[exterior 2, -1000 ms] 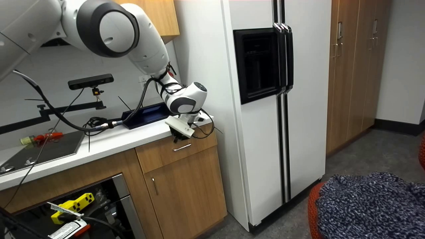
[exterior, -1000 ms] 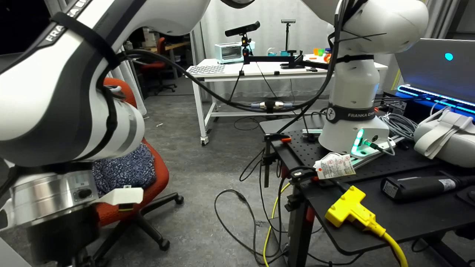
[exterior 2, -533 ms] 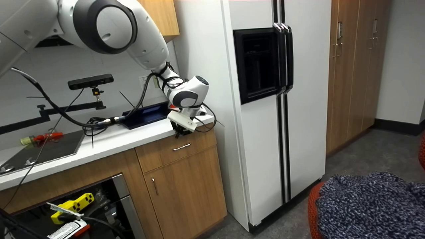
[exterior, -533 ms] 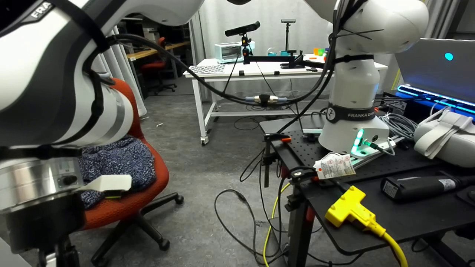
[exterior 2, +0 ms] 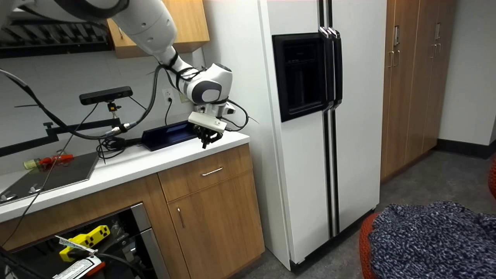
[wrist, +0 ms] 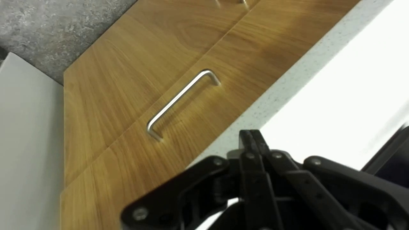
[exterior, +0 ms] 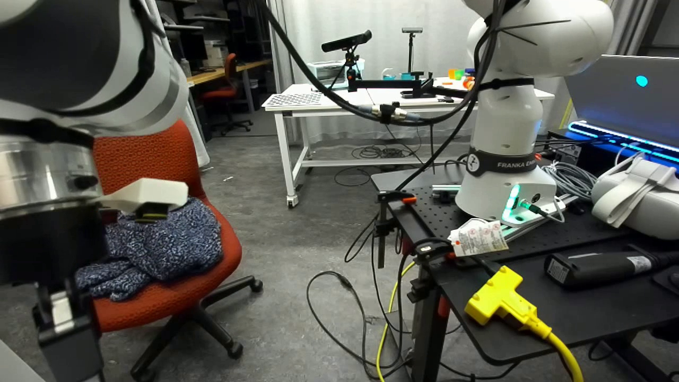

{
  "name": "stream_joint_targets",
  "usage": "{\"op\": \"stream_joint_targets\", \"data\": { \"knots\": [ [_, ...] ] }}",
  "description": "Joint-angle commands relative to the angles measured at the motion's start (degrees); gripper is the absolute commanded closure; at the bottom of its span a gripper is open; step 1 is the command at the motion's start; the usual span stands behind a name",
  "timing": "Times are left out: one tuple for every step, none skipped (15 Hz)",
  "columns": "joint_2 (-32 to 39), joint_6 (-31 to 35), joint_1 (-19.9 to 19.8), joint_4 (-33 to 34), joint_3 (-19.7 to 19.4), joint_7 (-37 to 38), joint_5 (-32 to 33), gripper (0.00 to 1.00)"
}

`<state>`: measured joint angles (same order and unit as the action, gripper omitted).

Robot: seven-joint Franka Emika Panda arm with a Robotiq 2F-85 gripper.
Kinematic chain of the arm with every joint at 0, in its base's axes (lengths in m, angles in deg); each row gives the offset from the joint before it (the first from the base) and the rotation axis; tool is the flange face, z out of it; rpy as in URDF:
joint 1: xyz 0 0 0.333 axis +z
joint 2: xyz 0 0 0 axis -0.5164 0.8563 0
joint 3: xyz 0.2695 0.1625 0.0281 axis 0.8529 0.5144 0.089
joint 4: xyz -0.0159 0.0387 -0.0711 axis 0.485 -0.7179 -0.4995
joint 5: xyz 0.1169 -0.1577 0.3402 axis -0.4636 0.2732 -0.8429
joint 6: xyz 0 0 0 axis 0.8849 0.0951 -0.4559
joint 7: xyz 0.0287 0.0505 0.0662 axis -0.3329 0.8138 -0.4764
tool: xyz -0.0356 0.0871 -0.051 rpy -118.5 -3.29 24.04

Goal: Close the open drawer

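The drawer is in the wooden cabinet beside the refrigerator. Its front sits flush with the cabinet under the white countertop, so it looks shut; its white inside is hidden. The drawer front also shows in the wrist view, with a silver bar handle. My gripper is shut with its fingertips together and nothing between them. In an exterior view the gripper hangs above the counter's front edge, above the drawer and apart from its handle. The gripper also shows at the lower left in an exterior view.
The white countertop carries a dark blue tray and a black cooktop. A white refrigerator stands right beside the cabinet. An orange chair with a dark cushion stands near the arm.
My arm has risen and the gripper has moved up from in front of the drawer, away from its handle. The drawer front has not visibly moved.
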<state>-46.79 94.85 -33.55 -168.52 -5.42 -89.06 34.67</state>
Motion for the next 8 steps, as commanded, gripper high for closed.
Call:
{"op": "stream_joint_targets", "data": {
  "knots": [
    [-11.5, 1.4, 1.2, -9.8, -1.3, 0.7, 0.1, 1.00],
    [-14.3, 1.7, 1.4, -11.9, -1.4, 0.6, -0.1, 1.00],
    [-16.7, 1.8, 1.6, -13.5, -1.5, 0.5, -0.3, 1.00],
    [-19.0, 2.1, 2.1, -15.0, -1.9, 0.6, 0.0, 1.00],
    [-21.3, 2.3, 2.5, -16.5, -2.1, 0.7, 0.0, 1.00],
    [-22.9, 2.5, 3.0, -17.5, -2.6, 0.8, 0.2, 1.00],
    [-24.5, 2.9, 3.6, -18.6, -3.1, 1.1, 0.4, 1.00],
    [-25.9, 3.1, 4.1, -19.5, -3.5, 1.2, 0.4, 0.74]
  ]
}}
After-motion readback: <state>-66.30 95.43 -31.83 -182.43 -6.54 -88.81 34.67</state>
